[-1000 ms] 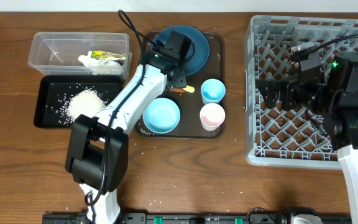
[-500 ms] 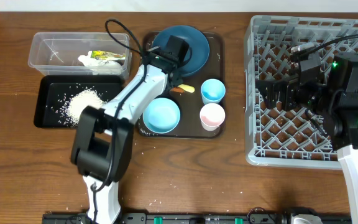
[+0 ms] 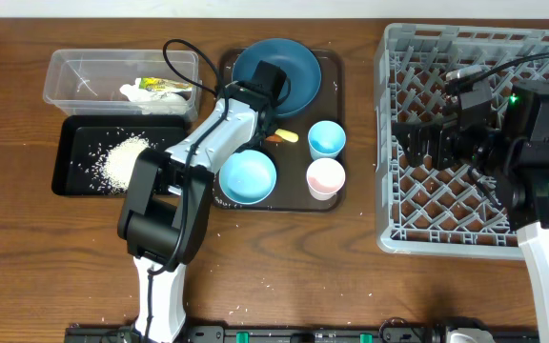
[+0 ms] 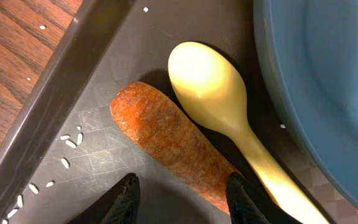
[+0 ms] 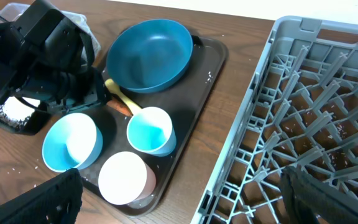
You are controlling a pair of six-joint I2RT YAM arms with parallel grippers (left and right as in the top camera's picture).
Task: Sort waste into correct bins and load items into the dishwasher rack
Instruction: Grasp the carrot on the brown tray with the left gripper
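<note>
Lower left gripper (image 4: 182, 198), jaws open astride carrot piece (image 4: 166, 146); pinch orange only, clear of touching spoon (image 4: 219, 99). Leave right gripper (image 3: 419, 145) parked over rack (image 3: 398, 57), jaws open, empty.

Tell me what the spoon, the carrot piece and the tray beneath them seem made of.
Spoon: likely smooth plastic, pale yellow with a soft glossy highlight. Carrot piece: matte, rough orange surface; real vegetable or imitation, cannot tell. Tray: probably moulded plastic, dark brown, with a fine embossed grid texture.
</note>
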